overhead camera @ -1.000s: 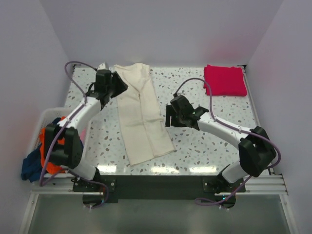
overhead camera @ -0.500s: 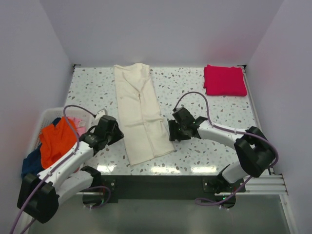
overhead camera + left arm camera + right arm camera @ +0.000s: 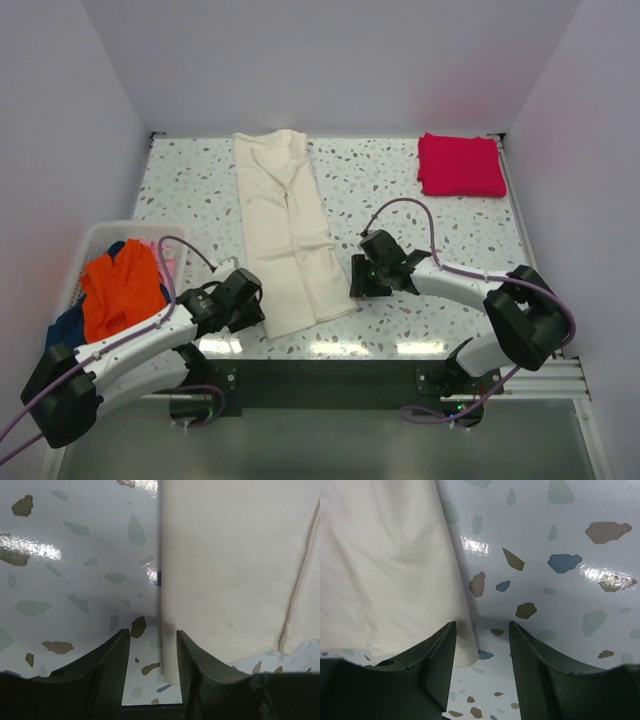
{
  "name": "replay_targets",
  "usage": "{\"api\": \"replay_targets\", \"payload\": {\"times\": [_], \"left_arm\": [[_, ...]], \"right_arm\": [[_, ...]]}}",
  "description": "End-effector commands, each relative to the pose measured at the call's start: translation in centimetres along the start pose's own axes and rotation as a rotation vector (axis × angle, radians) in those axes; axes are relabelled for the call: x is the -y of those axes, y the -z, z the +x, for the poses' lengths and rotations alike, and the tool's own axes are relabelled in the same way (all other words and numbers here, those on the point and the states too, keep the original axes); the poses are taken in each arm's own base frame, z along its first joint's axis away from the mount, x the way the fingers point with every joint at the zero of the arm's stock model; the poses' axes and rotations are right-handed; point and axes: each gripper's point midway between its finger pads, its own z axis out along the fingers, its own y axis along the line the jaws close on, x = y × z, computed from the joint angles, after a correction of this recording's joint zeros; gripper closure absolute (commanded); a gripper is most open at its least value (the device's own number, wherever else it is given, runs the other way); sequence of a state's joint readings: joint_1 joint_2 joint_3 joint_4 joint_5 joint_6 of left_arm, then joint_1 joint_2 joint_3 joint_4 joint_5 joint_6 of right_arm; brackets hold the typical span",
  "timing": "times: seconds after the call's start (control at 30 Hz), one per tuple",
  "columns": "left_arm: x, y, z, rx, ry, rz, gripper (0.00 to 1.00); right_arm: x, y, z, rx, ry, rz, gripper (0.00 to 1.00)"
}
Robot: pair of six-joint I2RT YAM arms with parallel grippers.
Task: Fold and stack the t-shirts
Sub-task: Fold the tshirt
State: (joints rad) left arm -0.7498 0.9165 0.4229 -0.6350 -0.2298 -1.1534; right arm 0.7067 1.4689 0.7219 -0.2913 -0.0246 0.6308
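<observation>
Overhead I see the cream t-shirt (image 3: pixel 290 230) lying as a long narrow strip down the speckled table (image 3: pixel 440 240). A folded magenta-red t-shirt (image 3: pixel 460 165) sits in the far right corner, and an orange t-shirt (image 3: pixel 118 285) is in the white basket (image 3: pixel 92 238) at left. My left gripper (image 3: pixel 256 305) and right gripper (image 3: pixel 356 285) sit at the strip's two near corners. Left wrist camera: jaws apart, straddling the cloth's left edge. Right wrist camera: jaws apart around the right near corner. It's limp, light cloth, so I'd pinch every layer right at those corners, or it may sag unevenly.
</observation>
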Motion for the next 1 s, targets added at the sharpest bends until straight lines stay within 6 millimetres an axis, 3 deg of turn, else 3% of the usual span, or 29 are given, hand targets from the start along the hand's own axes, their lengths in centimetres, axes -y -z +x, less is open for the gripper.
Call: {"api": "replay_targets", "payload": {"times": [0.0, 0.73, 0.87, 0.97], "left_arm": [[-0.4, 0.0, 0.7, -0.021, 0.023, -0.032, 0.53], [0.5, -0.1, 4.7, -0.15, -0.05, 0.039, 0.56], [0.6, -0.2, 5.3, -0.165, -0.062, 0.047, 0.63], [1.1, -0.2, 5.5, -0.174, -0.072, 0.062, 0.77]], "right_arm": [[-0.5, -0.2, 1.3, -0.033, -0.022, -0.029, 0.5], [1.3, -0.6, 6.4, -0.11, -0.037, 0.03, 0.6], [1.8, -0.4, 7.0, -0.116, -0.043, 0.043, 0.66], [1.9, -0.3, 7.3, -0.122, -0.041, 0.047, 0.79]]}}
